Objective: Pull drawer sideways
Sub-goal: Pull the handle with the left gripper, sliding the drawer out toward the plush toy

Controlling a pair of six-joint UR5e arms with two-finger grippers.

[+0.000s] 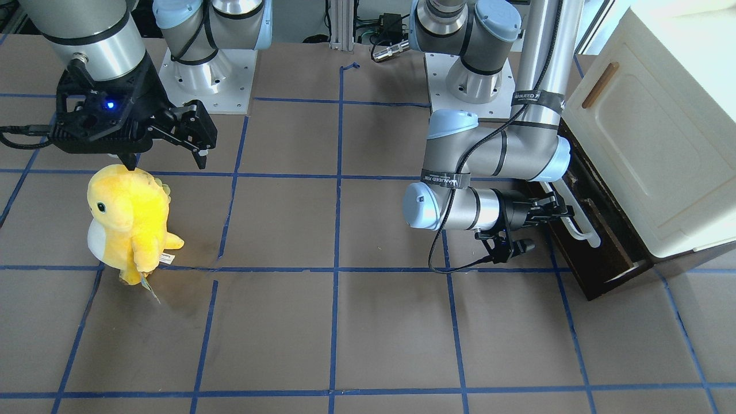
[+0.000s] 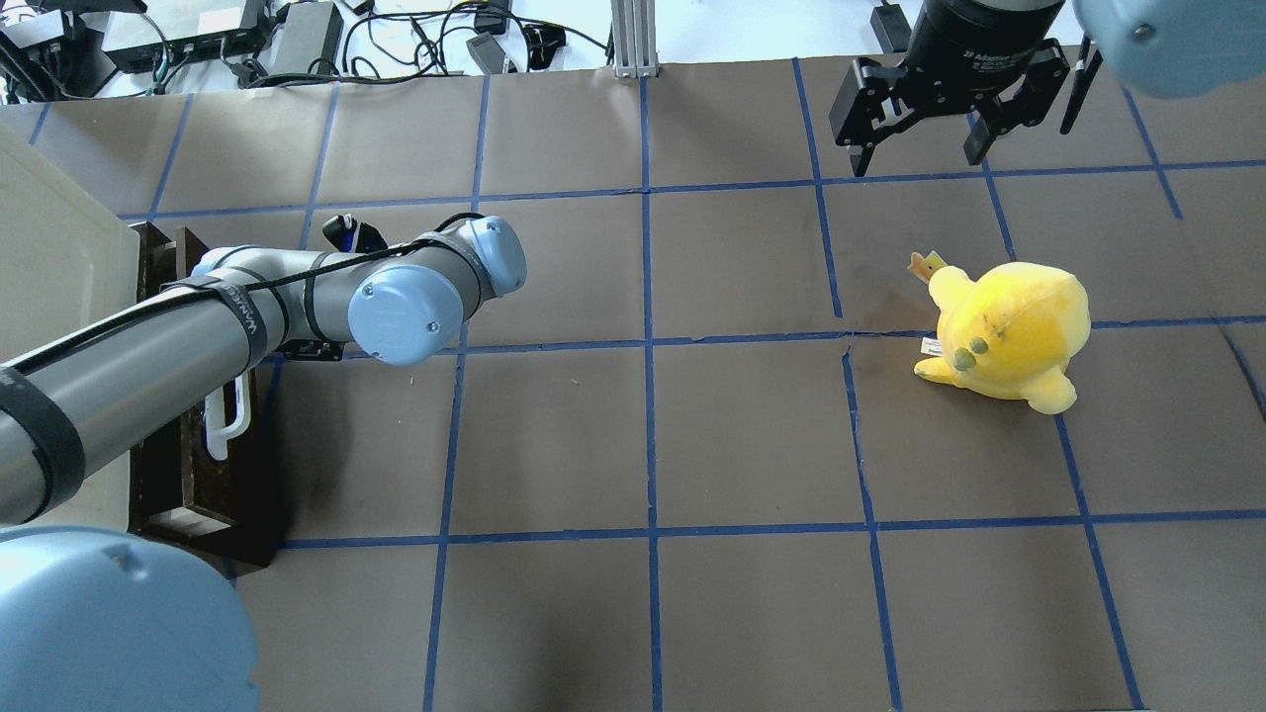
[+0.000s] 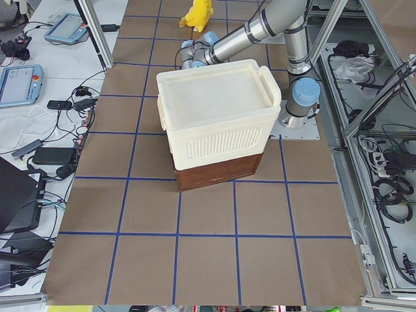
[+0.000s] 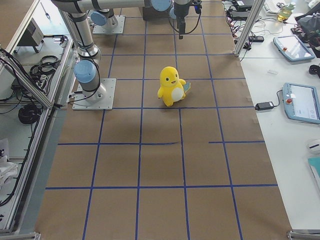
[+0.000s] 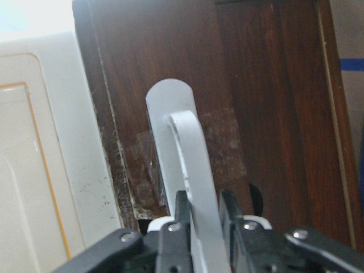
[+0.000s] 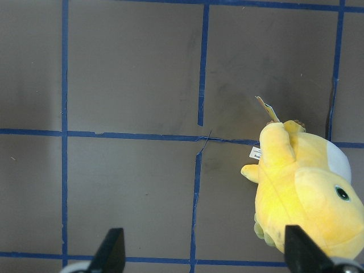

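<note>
The drawer [image 1: 604,253] has a dark brown worn front and sits under the cream-white cabinet [image 1: 650,144]. It stands a little out from the cabinet. Its long white bar handle [image 1: 582,224] runs along the front. My left gripper [image 1: 560,210] is shut on this handle. In the left wrist view both fingers clamp the white bar [image 5: 187,153] at my left gripper [image 5: 205,213]. In the overhead view the arm hides that gripper, and the handle [image 2: 223,430] and drawer [image 2: 203,485] show below it. My right gripper [image 1: 167,158] is open and empty, far from the drawer [image 3: 214,172].
A yellow plush toy [image 1: 129,221] stands on the brown paper-covered table just below my right gripper [image 2: 918,158]. It also shows in the right wrist view [image 6: 307,193]. The cabinet door has a small brown slot handle [image 1: 600,85]. Blue tape lines grid the table.
</note>
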